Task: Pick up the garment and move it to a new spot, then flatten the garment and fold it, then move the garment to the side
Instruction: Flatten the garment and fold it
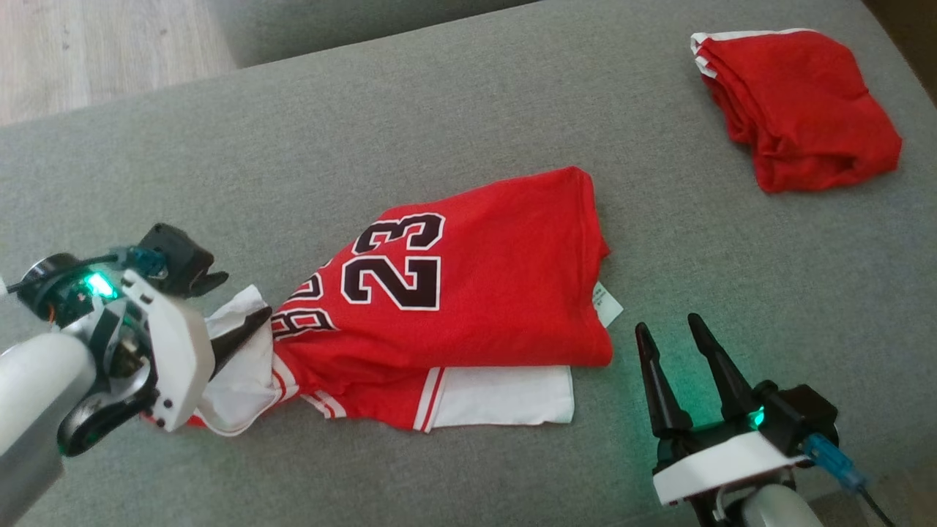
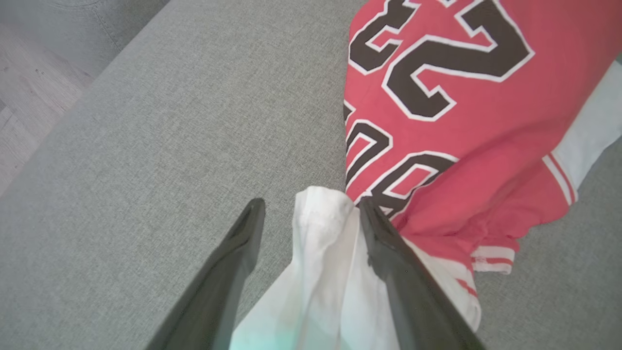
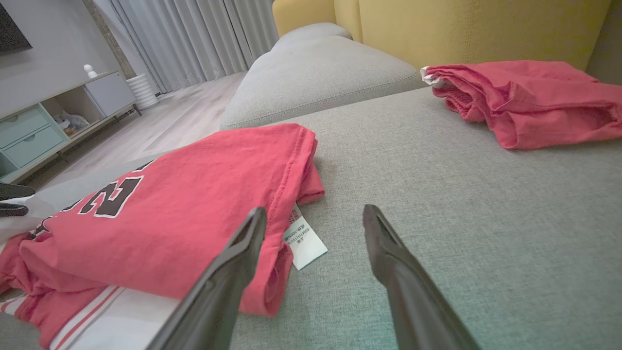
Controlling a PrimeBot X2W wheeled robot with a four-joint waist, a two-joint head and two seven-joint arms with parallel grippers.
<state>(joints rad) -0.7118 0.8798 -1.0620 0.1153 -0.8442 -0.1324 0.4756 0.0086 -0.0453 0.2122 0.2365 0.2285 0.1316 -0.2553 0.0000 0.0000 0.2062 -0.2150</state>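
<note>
The jersey (image 1: 468, 293) is red with white trim, and a black, white-edged 23 faces up. It lies folded and mostly flat, but the end by the left fingers (image 2: 384, 253) is bunched. A white fold (image 2: 325, 272) sticks out there, between those two spread fingers, and the finger nearer the red cloth crosses over it. The far end, where a white label (image 1: 607, 304) pokes out, lies near the right fingers (image 1: 655, 373) without touching them. A white panel (image 1: 505, 395) shows below the red edge.
</note>
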